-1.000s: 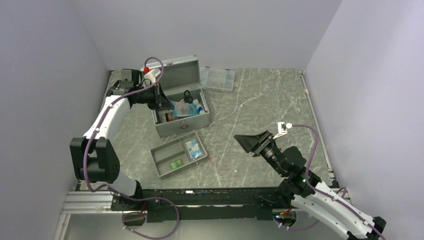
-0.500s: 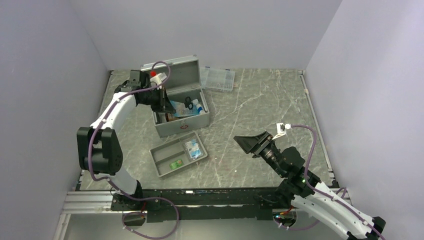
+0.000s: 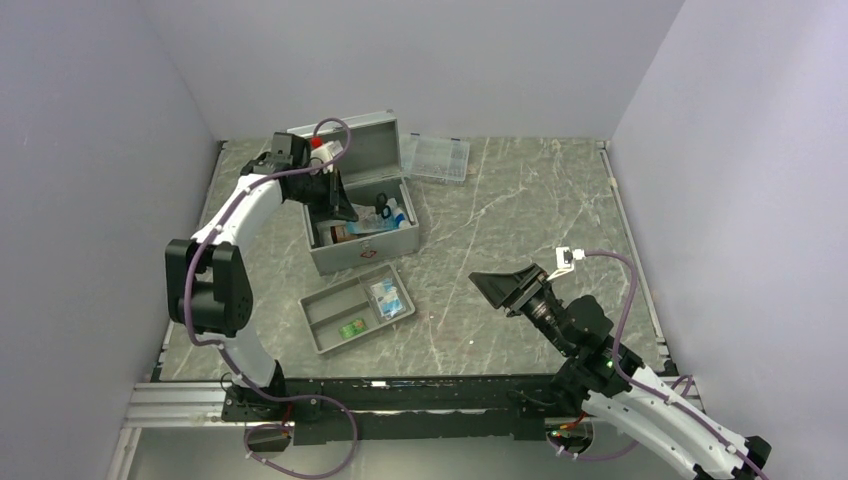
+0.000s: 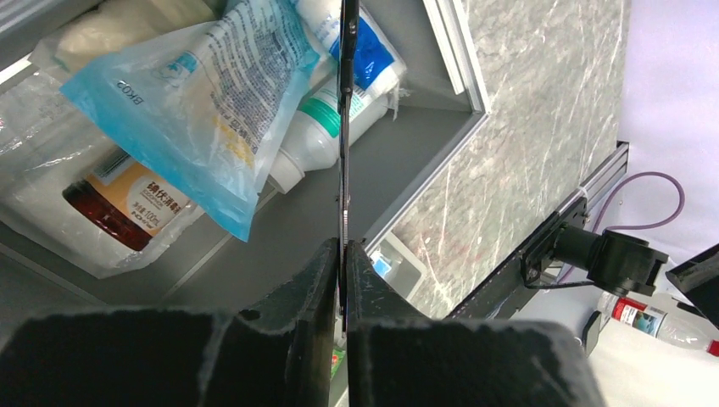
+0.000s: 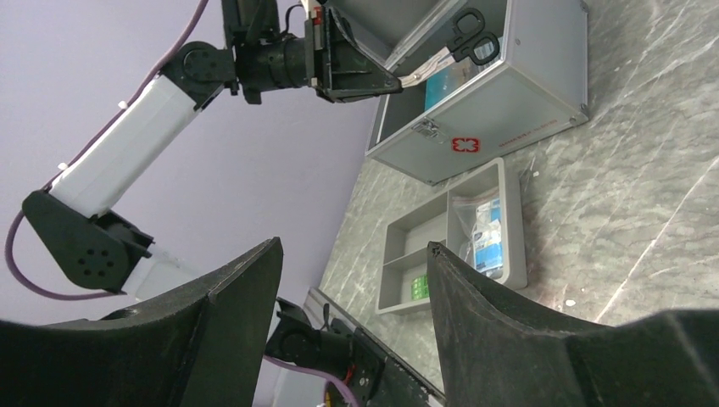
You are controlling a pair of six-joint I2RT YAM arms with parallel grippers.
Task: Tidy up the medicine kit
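The medicine kit is a grey metal box that stands open at the back left, its lid up and a red mark on its front. My left gripper hangs over the open box. It is shut on the blades of black-handled scissors, which show edge-on between the jaws in the left wrist view. Inside the box lie a blue pouch, a brown bottle and white tubes. My right gripper is open and empty, held above the table right of centre.
A shallow grey divided tray lies in front of the kit, holding a blue-and-white packet and a small green item. A flat clear compartment case lies behind the kit on the right.
My left arm has swung to the right, carrying the scissors further over the open kit. The right arm has not moved.
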